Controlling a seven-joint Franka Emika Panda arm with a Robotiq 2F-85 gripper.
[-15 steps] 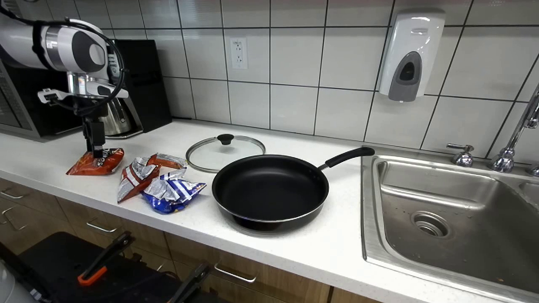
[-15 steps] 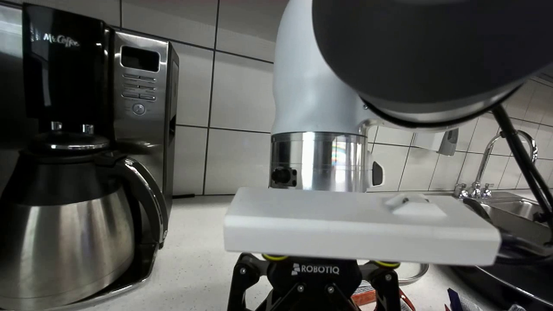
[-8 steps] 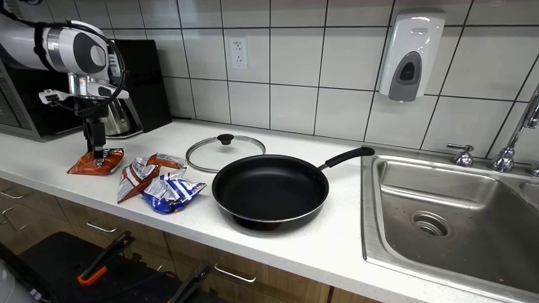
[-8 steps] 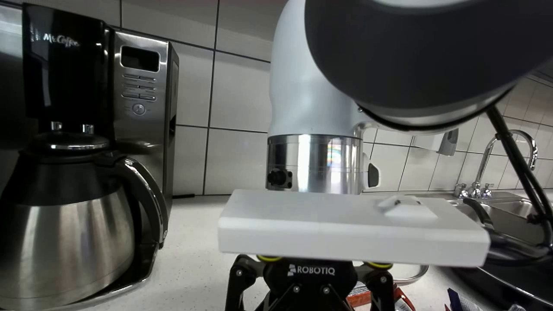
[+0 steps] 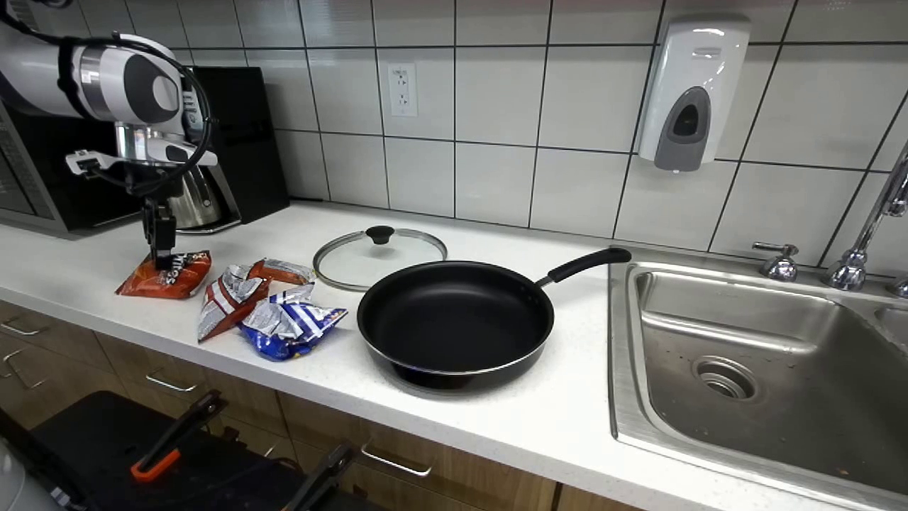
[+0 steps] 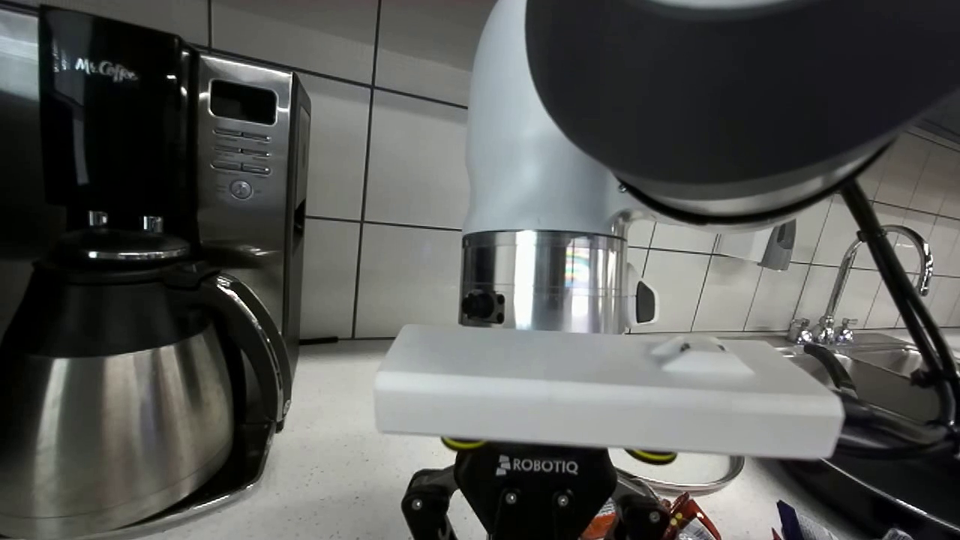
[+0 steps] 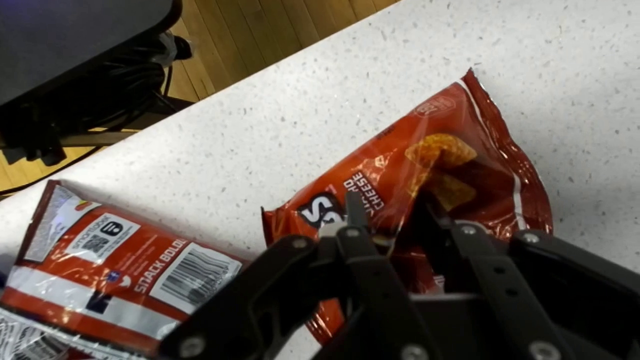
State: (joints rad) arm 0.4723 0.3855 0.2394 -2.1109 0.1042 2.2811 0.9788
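Note:
An orange-red chip bag (image 7: 380, 160) lies on the counter, lettered side up, with chips printed on it. My gripper (image 7: 390, 200) points down onto its middle, partway closed. A gap still shows between the fingers, and a raised crease of the bag stands in it. Whether both pads press on the bag cannot be made out. In an exterior view the fingertips (image 5: 162, 261) meet the bag's top, and the bag rests on the counter. Elsewhere the gripper's body (image 6: 534, 480) shows, with its fingertips below the picture's edge. A second red bag (image 7: 115, 270) lies beside it, barcode side up.
A blue bag (image 5: 294, 330) overlaps the second red bag. Farther along stand a glass lid (image 5: 369, 259) and a black frying pan (image 5: 454, 319), then a steel sink (image 5: 723, 355). The coffee maker (image 6: 247, 187) with its carafe (image 6: 127, 420) stands close behind the gripper.
My gripper's jaws have drawn closer together, and the orange-red bag has crumpled and shifted a little under them. The arm has moved only slightly. The other bags, lid and pan stay put.

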